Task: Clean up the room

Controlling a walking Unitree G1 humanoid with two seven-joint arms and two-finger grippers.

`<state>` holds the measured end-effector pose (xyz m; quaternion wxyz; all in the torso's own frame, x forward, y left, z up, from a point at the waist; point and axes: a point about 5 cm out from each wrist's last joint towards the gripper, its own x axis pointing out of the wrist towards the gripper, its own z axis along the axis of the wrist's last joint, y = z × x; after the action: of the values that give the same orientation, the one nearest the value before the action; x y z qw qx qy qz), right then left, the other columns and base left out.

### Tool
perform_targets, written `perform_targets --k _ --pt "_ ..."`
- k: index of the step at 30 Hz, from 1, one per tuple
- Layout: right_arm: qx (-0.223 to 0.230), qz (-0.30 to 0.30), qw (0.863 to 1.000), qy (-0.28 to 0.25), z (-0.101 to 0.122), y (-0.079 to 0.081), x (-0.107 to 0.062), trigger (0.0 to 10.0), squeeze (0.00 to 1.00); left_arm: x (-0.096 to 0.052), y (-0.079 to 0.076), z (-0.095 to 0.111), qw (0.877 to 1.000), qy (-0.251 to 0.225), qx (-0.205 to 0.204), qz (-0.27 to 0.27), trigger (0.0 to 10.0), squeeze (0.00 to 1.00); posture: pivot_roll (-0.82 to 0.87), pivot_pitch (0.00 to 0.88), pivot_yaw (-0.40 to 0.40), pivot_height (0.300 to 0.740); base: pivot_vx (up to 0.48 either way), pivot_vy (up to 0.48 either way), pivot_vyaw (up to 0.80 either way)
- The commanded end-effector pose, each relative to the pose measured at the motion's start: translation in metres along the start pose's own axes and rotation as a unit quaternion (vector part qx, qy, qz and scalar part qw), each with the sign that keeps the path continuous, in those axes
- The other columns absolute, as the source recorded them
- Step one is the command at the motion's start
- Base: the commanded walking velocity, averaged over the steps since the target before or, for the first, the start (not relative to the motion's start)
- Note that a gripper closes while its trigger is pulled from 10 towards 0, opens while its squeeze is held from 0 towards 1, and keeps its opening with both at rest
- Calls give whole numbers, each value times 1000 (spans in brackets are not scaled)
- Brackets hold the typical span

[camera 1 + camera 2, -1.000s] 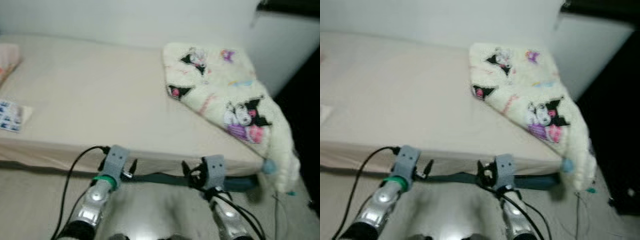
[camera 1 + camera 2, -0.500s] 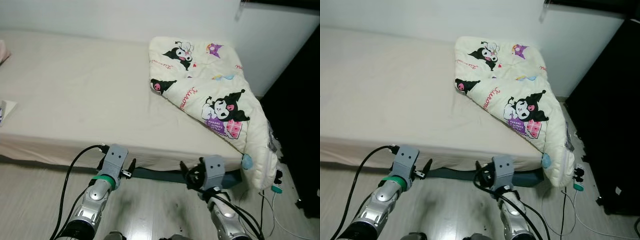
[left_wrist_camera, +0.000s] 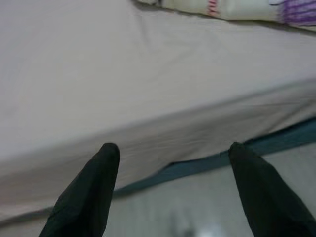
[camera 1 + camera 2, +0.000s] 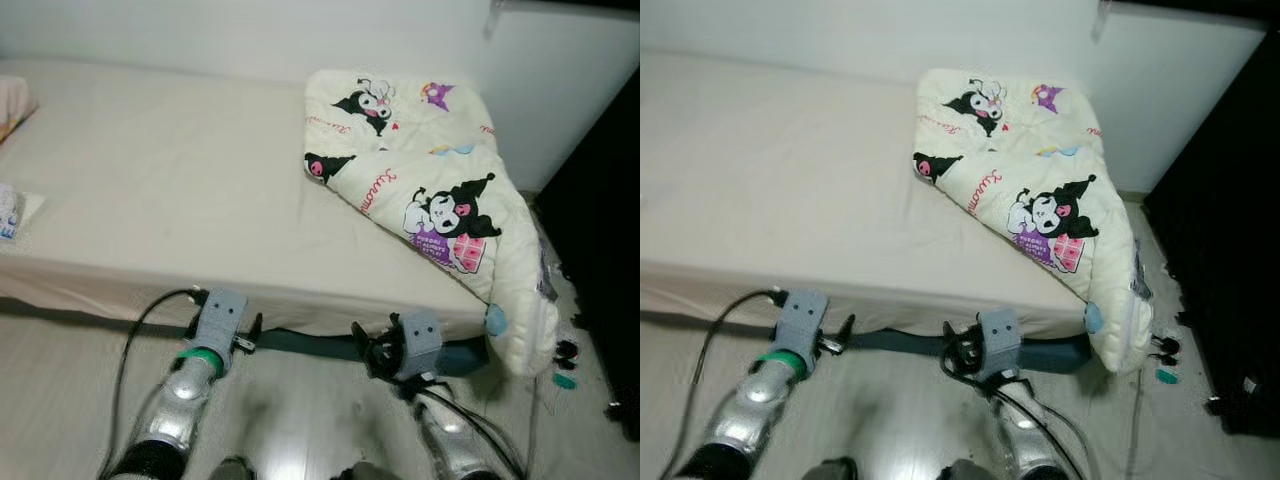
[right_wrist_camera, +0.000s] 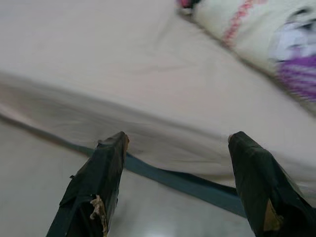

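A bed with a plain beige sheet stands across my front. At its right end lies a folded cream blanket printed with black cartoon figures, and its lower corner hangs off the mattress toward the floor. Both arms are held low before the bed's near edge. The left gripper is open with nothing in it, facing the mattress side. My right gripper is likewise open and bare, with the blanket beyond it.
A small printed packet lies at the bed's left edge, and a pink pillow is in the far left corner. A teal bed base shows under the sheet. Cables and plugs lie on the floor beside dark furniture.
The whole picture has shifted and sharpened as the camera moved. Both arms keep the same low pose before the bed, grippers still open.
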<state>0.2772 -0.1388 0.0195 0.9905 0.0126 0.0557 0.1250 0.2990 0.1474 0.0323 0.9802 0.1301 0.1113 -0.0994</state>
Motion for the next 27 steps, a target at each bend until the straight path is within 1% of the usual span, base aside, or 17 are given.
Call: perform_targets --k 1,9,12,27 --pt "8 -2 1000 10 -6 2 -4 10000 0 -3 2 -6 1000 11 -1 2 10000 0 43 65 11 711 0 0 0" --pt "8 -2 1000 10 -6 3 -4 10000 0 -3 2 -5 1000 9 5 3 10000 0 42 65 11 711 0 0 0" --pt "9 -2 1000 10 -6 3 -3 10000 0 -3 2 -4 1000 2 6 -3 10000 0 41 65 12 711 251 0 0" --pt "7 -2 1000 12 -7 2 -4 10000 0 -3 1 -4 1000 1 9 -4 10000 0 41 63 9 711 464 0 0"
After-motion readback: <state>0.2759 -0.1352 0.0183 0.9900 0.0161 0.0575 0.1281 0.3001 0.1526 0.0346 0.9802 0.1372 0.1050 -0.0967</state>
